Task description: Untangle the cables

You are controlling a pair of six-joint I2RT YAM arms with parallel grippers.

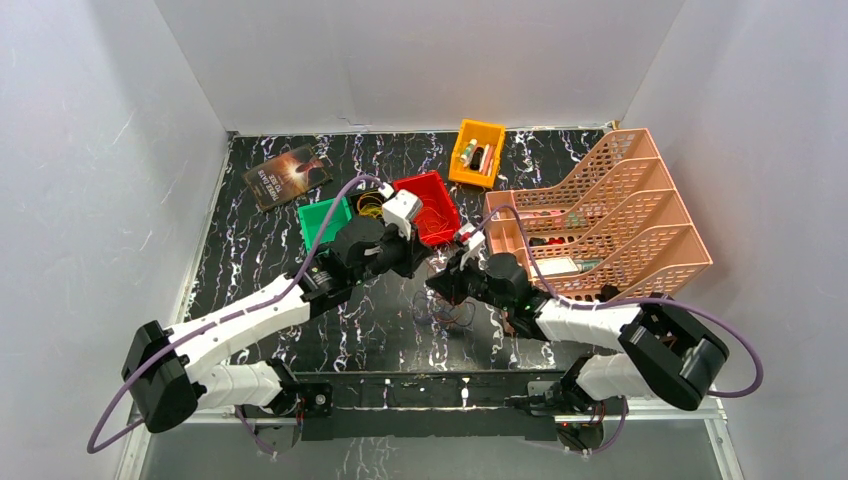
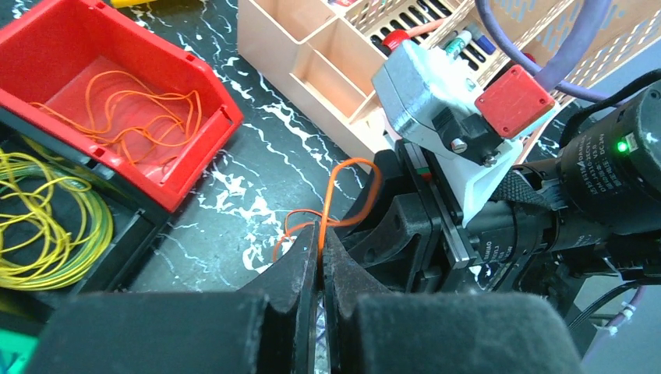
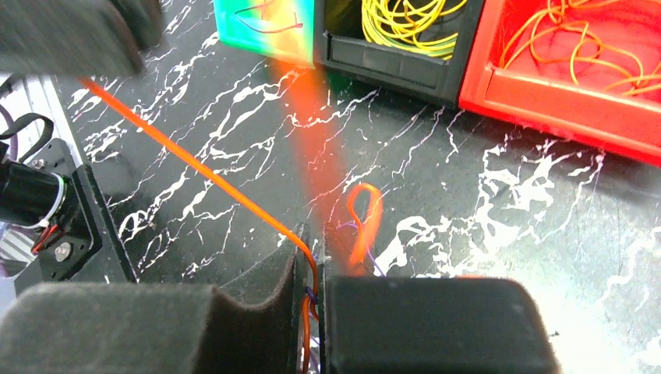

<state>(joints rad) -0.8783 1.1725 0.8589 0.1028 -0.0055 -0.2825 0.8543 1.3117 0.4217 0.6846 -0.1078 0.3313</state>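
Observation:
The cables are thin wires. A small dark and red tangle (image 1: 452,310) lies on the black marbled table below the two grippers. My left gripper (image 1: 418,262) is shut on an orange wire (image 2: 352,187), which loops up from its tips (image 2: 320,240) right beside the right gripper. My right gripper (image 1: 440,284) is shut (image 3: 316,251) on an orange wire (image 3: 195,167) that runs taut up and to the left, with a purple strand caught between the jaws. A blurred orange loop (image 3: 366,218) hangs just past its tips.
A red bin (image 1: 433,188) holds loose orange wires (image 2: 132,117). A black bin (image 3: 390,64) beside it holds yellow wires (image 2: 47,226), next to a green bin (image 1: 322,222). An orange bin (image 1: 477,152), a pink file organizer (image 1: 600,215) and a book (image 1: 287,175) stand farther back.

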